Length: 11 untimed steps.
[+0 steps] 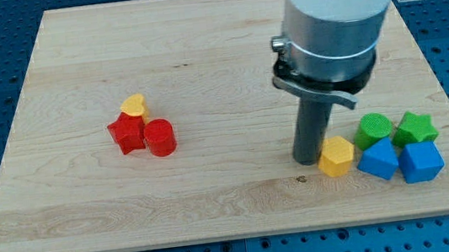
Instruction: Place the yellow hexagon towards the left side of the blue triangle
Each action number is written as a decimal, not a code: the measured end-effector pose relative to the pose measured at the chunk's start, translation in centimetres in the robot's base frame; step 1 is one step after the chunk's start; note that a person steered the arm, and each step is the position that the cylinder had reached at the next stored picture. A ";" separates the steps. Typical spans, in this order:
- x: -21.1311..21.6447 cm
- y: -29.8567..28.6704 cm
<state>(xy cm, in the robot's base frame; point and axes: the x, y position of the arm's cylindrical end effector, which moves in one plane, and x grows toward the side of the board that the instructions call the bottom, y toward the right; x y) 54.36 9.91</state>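
Camera view: my tip touches the yellow hexagon, lying flat left of the blue triangle.

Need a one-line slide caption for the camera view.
My tip touches the yellow hexagon, just left of the blue triangle.

A single camera looks down at a slant from the near side onto the wooden board, taking in nearly all of it. The arm's body enters from the top, right of centre, close and large. The board's near corners are in view.
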 end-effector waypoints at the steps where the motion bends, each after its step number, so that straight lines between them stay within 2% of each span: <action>1: 0.0 0.8; 2: -2.0 0.7; 3: -2.2 1.3; 4: -0.5 2.9; 6: -1.2 2.8; 7: -5.1 1.5; 8: -6.8 1.0; 10: -7.0 1.0; 11: -8.9 0.1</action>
<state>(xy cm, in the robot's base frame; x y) 45.45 10.00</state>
